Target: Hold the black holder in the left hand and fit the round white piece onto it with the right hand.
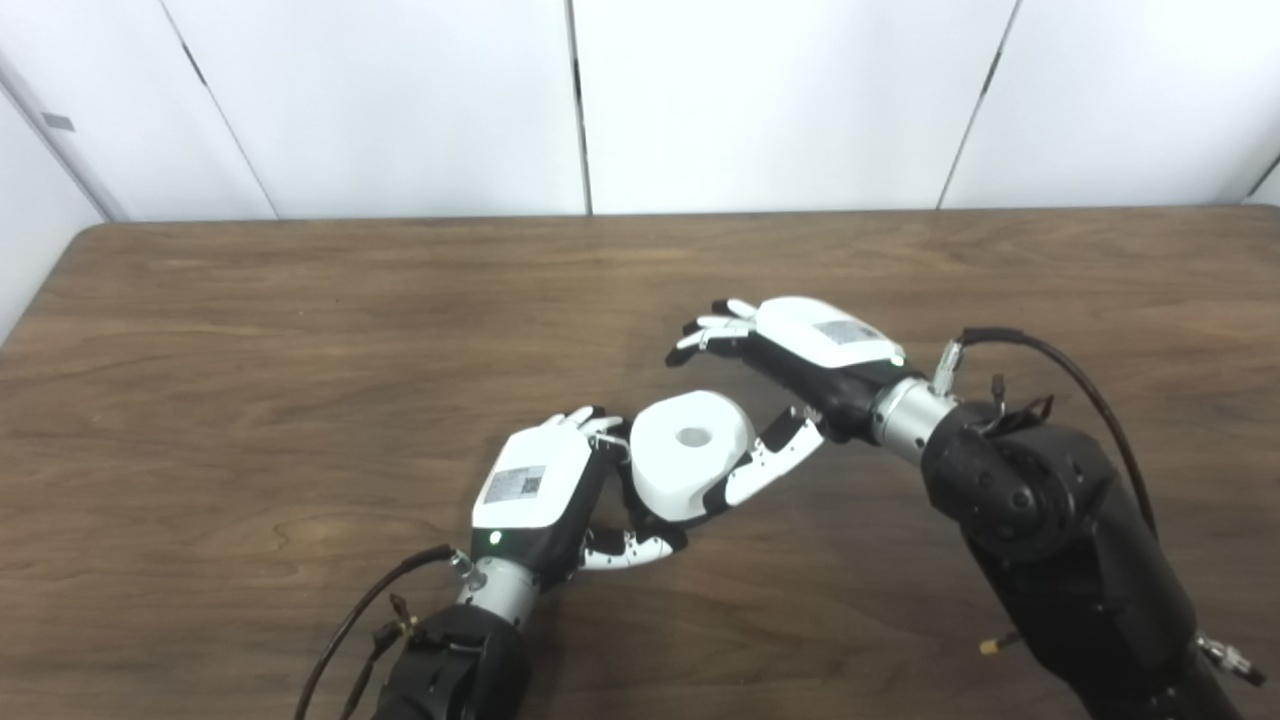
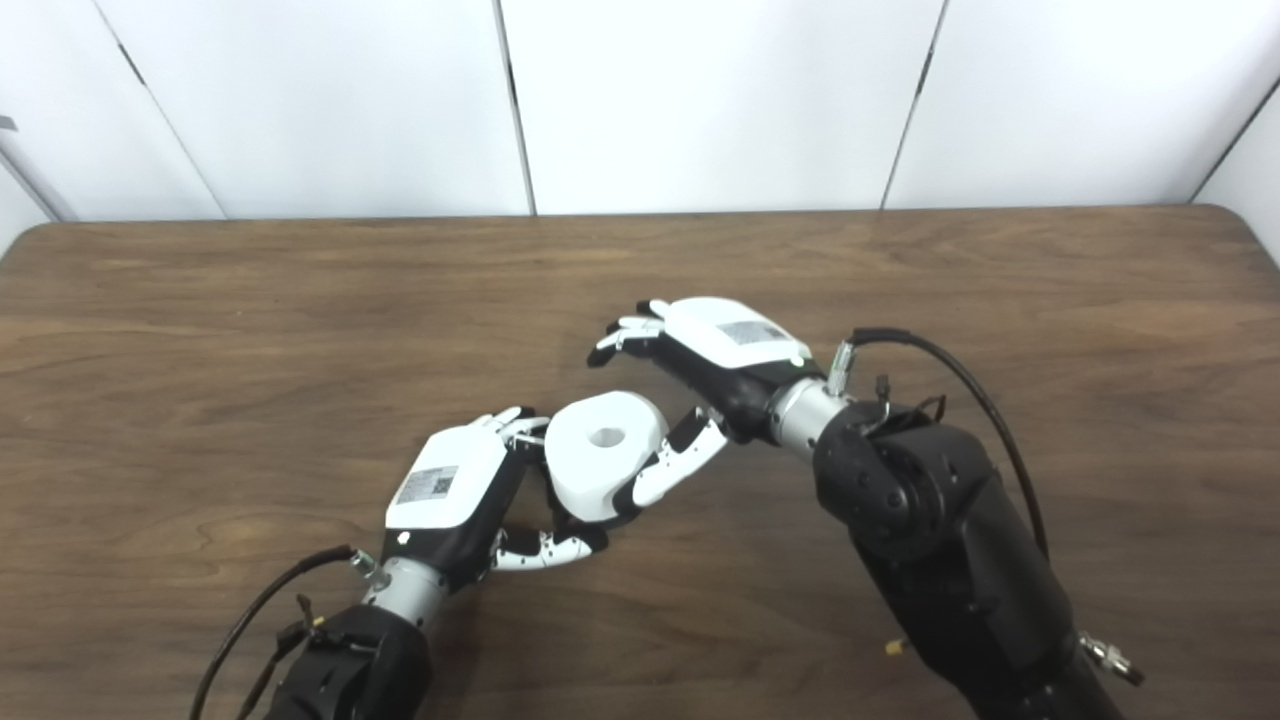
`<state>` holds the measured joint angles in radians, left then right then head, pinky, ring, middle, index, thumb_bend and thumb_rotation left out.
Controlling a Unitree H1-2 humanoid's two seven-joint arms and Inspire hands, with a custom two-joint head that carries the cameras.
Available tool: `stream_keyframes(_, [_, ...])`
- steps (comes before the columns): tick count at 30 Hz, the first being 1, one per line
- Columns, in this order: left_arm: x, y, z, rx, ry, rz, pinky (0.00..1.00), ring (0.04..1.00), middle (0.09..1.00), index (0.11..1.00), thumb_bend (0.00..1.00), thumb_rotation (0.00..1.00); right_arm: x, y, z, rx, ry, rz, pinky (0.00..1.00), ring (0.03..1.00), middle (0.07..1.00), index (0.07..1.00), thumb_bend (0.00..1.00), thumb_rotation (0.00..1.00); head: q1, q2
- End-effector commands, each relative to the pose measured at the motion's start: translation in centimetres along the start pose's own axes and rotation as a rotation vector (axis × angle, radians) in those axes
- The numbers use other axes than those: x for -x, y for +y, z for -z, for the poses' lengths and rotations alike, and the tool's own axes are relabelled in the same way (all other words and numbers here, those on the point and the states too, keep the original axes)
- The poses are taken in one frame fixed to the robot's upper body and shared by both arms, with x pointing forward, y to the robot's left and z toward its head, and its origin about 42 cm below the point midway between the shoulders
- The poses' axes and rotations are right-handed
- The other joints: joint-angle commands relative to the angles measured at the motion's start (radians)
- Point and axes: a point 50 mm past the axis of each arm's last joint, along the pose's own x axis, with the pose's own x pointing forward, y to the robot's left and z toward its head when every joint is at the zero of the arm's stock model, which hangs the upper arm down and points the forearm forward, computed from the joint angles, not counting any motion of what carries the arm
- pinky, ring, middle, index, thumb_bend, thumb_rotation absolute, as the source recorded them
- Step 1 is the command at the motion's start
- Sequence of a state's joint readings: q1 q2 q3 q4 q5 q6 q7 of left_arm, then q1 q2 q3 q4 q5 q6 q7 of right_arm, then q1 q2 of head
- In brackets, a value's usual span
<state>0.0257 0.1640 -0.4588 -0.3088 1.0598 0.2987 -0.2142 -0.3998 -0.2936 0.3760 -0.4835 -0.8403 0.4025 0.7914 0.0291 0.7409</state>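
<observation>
Sitting just beside the left hand [image 1: 535,490], whose grip stays hidden, the round white piece [image 1: 690,455] touches the open right hand [image 1: 800,365] thumb.

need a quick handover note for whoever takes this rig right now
Left hand: shut around the base under the round white piece; the black holder itself is barely visible.
Right hand: open, fingers spread above the table, thumb against the white piece's side.
Done: the white piece looks to be on the holder.
Left: confirm it is fully seated, then draw the right hand clear.
</observation>
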Motion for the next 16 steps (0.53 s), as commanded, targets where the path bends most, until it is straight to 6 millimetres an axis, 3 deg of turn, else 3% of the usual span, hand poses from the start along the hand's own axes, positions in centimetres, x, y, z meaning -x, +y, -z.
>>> stream_keyframes(1, [0.6, -2.8, 1.0, -0.016, 0.029, 0.153, 0.92, 0.915, 0.829, 0.491, 0.51, 0.04, 0.0, -2.1, -0.5, 0.03, -0.032, 0.057, 0.96, 1.0, 0.924, 0.82, 1.0, 0.41, 0.0, 0.001])
stream_keyframes(7, [0.7, -2.7, 1.3, -0.015, 0.031, 0.152, 0.92, 0.915, 0.829, 0.491, 0.51, 0.05, 0.5, -3.5, -0.3, 0.026, -0.022, 0.048, 0.97, 1.0, 0.935, 0.838, 1.0, 0.45, 0.0, -0.001])
stream_keyframes(12, [0.9, -2.6, 1.5, -0.024, 0.037, 0.15, 0.92, 0.91, 0.828, 0.491, 0.51, 0.05, 1.7, -5.4, 0.3, 0.026, -0.023, 0.031, 0.96, 1.0, 0.935, 0.871, 1.0, 0.57, -0.002, 0.0])
stream_keyframes(16, [1.0, -2.5, 1.8, -0.021, 0.041, 0.152, 0.92, 0.91, 0.83, 0.491, 0.51, 0.05, 2.7, -6.5, 0.9, -0.005, -0.034, 0.04, 0.95, 1.0, 0.932, 0.882, 1.0, 0.59, -0.004, 0.0])
